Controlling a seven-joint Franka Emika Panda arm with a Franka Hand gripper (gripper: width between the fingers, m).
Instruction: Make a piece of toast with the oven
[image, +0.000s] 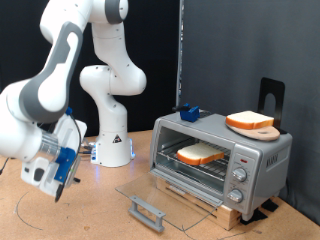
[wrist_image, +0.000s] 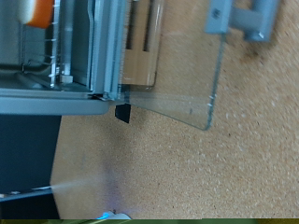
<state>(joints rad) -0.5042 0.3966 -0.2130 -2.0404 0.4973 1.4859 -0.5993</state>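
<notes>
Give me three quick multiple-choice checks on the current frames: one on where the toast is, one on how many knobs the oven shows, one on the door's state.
1. Where is the piece of toast?
A. On the wire rack inside the oven
B. On the table
C. Between the gripper's fingers

2. How many knobs show on the oven front?
A. One
B. Two
C. Five

3. What state is the glass door in?
A. Shut
B. Folded down open
C. Taken off

Answers: 1 A, the pale slice lies on the rack in the open cavity. 2 B, two knobs stand in a column at the exterior view's right. 3 B, the glass lies flat, with the handle out front. The gripper hangs away at the exterior view's left.
</notes>
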